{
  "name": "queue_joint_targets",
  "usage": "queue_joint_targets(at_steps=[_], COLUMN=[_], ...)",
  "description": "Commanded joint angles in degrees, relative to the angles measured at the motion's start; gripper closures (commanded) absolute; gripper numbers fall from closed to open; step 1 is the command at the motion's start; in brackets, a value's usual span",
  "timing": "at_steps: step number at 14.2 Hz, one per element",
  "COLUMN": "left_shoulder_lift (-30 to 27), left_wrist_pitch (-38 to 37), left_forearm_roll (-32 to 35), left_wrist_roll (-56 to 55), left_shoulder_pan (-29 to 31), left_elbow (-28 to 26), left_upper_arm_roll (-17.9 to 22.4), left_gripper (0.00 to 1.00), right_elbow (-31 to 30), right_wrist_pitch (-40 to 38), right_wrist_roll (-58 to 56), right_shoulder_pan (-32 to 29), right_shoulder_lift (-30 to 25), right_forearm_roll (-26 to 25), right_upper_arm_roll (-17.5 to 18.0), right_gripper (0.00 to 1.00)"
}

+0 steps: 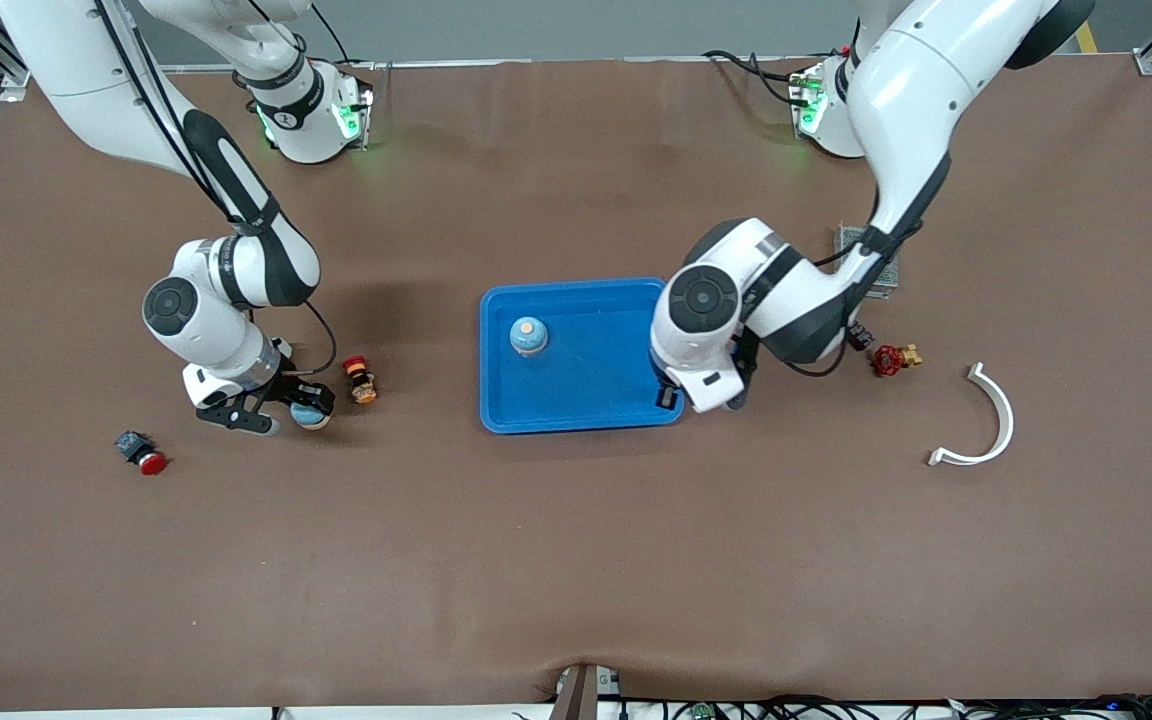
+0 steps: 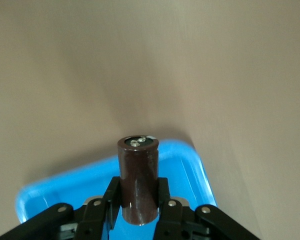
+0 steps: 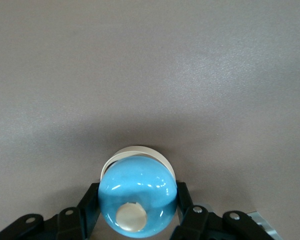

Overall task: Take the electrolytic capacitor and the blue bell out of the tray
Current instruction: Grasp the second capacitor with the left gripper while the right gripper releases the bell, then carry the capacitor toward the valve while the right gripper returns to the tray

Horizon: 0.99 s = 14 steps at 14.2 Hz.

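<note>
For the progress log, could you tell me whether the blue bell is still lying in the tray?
No, the right gripper is shut on the blue bell over bare table, away from the tray.

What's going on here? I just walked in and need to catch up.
Two robot arms are emptying a blue tray. The left claw is shut on a brown electrolytic capacitor, over the tray's edge toward the left arm's end. The right claw is shut on a blue bell, off the tray at the table toward the right arm's end, beside a small orange-and-red part. Another blue bell-like piece sits in the tray.
</note>
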Motion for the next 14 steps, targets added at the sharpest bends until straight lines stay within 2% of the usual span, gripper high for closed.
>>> queue_joint_targets(at_steps=[1, 2, 5, 6, 10, 14], left_shoulder_lift=[-1.77, -1.95, -2.04, -2.3, -4.41, -4.32], left_wrist_pitch=[-3.95, -5.27, -8.0, -8.7, -8.89, -8.8], left_forearm_roll=[0.06, 0.06, -0.02, 0.32, 0.41, 0.85], left_wrist_roll=[7.96, 12.08, 21.66, 25.09, 40.91, 49.63], left_shoulder_pan=[4.28, 5.52, 9.3, 10.61, 19.92, 24.77], left_elbow=[-1.74, -1.91, -3.05, -4.01, -8.5, -9.38], left_upper_arm_roll=[-0.19, -0.19, -0.19, -0.1, -0.19, -0.02], left_gripper=[1.0, 1.0, 1.0, 1.0, 1.0, 1.0], right_elbow=[0.05, 1.09, 12.66, 15.75, 22.45, 25.44], right_wrist_pitch=[-0.35, -4.62, -31.37, -37.3, -46.31, -46.32], right_wrist_roll=[0.07, -0.11, 1.29, 4.34, 21.13, 39.12], right_shoulder_pan=[0.39, 0.22, -0.13, -0.22, 2.58, 6.72], right_shoulder_lift=[-0.75, -2.15, -6.72, -7.95, -11.74, -13.24], right_forearm_roll=[0.98, 0.46, 0.71, 1.32, 1.5, 6.94], right_upper_arm_roll=[-0.14, -0.14, -0.14, -0.14, 0.48, 0.48], right_gripper=[0.0, 0.0, 0.0, 0.0, 0.0, 0.0])
